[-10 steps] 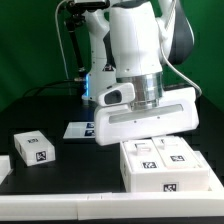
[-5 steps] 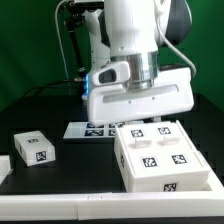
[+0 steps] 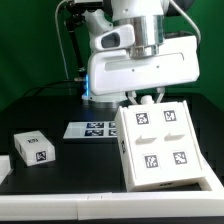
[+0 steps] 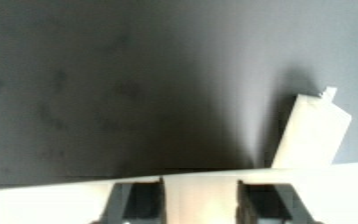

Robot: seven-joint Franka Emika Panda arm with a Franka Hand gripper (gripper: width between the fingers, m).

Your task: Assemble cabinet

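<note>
Our gripper (image 3: 146, 99), in the upper middle of the exterior view, sits higher than a second ago. The cabinet box (image 3: 160, 150) at the lower right came up with it: its far edge is lifted, and its tagged face now leans toward the camera. The jaws pinch narrow on the round knob on that top wall (the wrist view shows white between the fingers (image 4: 140, 205)). We think the box is being stood up. The small block (image 3: 33, 146) waits at lower left.
</note>
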